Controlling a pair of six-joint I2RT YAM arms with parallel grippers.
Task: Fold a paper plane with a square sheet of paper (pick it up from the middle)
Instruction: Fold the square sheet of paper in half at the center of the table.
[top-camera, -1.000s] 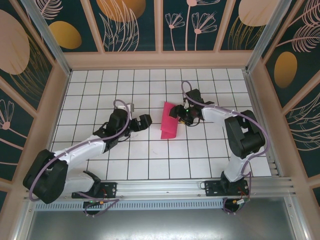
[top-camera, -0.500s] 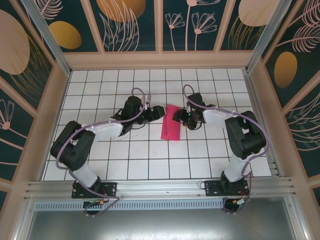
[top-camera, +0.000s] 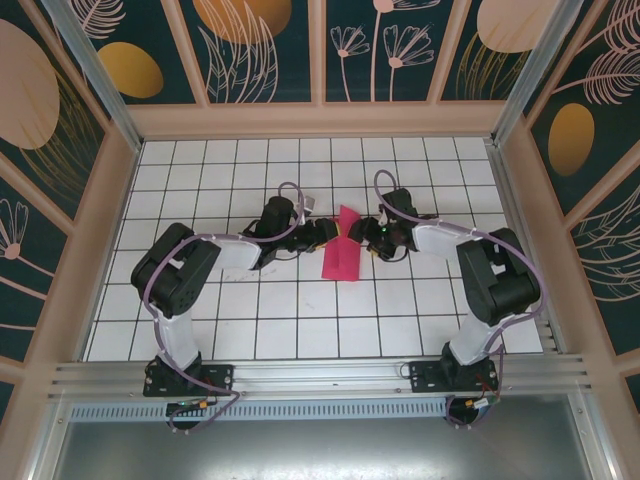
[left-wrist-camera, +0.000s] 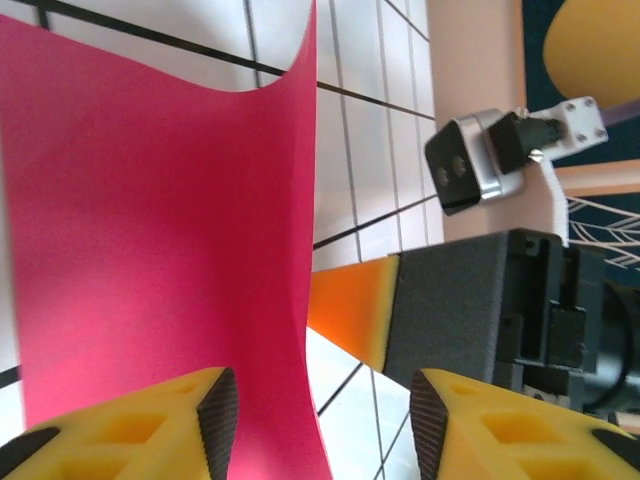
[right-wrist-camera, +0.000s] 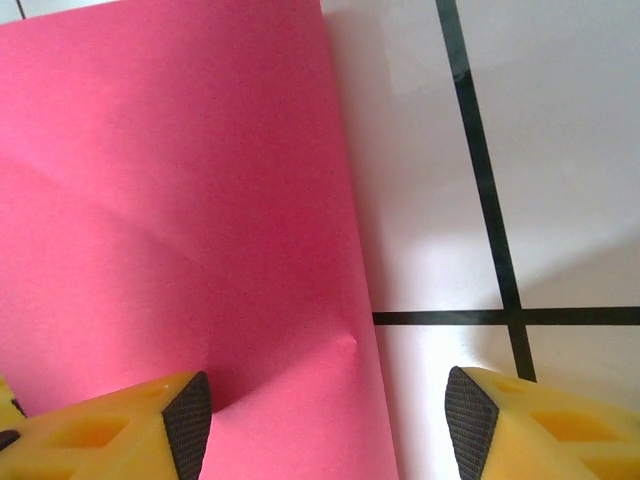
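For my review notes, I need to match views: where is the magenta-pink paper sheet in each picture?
Top external: magenta-pink paper sheet at the middle of the white tiled table.
Left wrist: left half of the picture.
Right wrist: left half of the picture.
Shared landmark: black grid lines beside the paper.

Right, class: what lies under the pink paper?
The white gridded table shows around the pink paper; the tiles directly beneath it are covered, so anything there cannot be seen.

White gridded table (top-camera: 250, 330), dark floral walls (top-camera: 270, 60), wood framing (top-camera: 320, 120)
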